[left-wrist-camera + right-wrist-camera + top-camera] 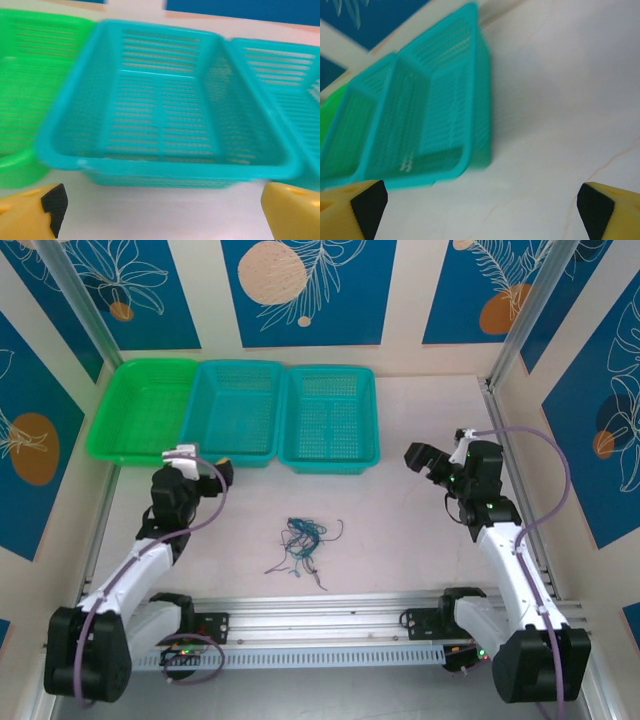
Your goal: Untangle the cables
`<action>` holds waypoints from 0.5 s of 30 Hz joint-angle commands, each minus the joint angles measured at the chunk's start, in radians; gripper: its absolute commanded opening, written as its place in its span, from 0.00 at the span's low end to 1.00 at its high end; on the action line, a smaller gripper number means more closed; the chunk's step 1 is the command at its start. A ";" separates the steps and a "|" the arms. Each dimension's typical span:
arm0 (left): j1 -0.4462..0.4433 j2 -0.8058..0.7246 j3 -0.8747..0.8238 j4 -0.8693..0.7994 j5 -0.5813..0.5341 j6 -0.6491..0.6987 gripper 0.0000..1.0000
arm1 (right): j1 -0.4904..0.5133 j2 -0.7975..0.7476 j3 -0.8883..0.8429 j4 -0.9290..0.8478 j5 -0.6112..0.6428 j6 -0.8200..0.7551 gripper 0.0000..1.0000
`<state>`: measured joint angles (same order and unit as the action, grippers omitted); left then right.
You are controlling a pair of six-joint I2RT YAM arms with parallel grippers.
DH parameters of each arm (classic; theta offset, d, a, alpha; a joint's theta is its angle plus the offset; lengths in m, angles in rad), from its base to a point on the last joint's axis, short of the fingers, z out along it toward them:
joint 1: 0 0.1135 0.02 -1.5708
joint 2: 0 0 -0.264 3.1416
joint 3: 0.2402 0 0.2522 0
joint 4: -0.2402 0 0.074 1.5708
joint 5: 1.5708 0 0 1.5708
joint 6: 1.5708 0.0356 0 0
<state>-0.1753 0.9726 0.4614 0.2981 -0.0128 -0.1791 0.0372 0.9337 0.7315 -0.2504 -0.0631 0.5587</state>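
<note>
i'm looking down on a pale surface (400,540) with three slotted baskets in a row along its far edge: a green basket (150,410) on the left, a teal middle basket (235,405) touching it, and a teal right basket (328,420) just beside that one.

the left arm (130,575) reaches up the left side, and its left gripper (215,472) sits near the front rim of the middle basket. from its wrist camera the yellow fingers (30,215) stand wide apart at the bottom corners, open over bare surface, facing that basket's front wall.

the right arm (510,560) runs up the right side. the right gripper (425,462) points left, toward the right basket but apart from it. its fingers (350,210) are spread wide too, open over bare surface.

the cables (302,538) lie in one small knotted bunch of blue, teal and dark strands on the surface. they are in front of the baskets, between the two arms, well apart from both grippers, with a few loose ends trailing out.
</note>
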 commanded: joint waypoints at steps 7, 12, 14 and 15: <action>-0.406 -0.022 0.197 -0.492 0.105 -0.077 1.00 | 0.295 0.230 0.166 -0.290 -0.238 0.055 0.99; -0.570 -0.069 0.171 -0.654 0.018 -0.218 1.00 | 0.454 0.405 0.242 -0.288 -0.215 0.041 0.99; -0.621 -0.081 0.124 -0.659 -0.011 -0.322 0.98 | 0.509 0.485 0.262 -0.245 -0.230 0.065 0.99; -0.638 -0.077 0.105 -0.652 -0.003 -0.354 0.97 | 0.534 0.521 0.271 -0.222 -0.238 0.075 0.99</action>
<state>-0.7719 0.9100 0.6094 -0.2581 0.0277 -0.3847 0.5201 1.3823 0.9703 -0.4820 -0.2554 0.6102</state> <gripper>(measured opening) 0.976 0.993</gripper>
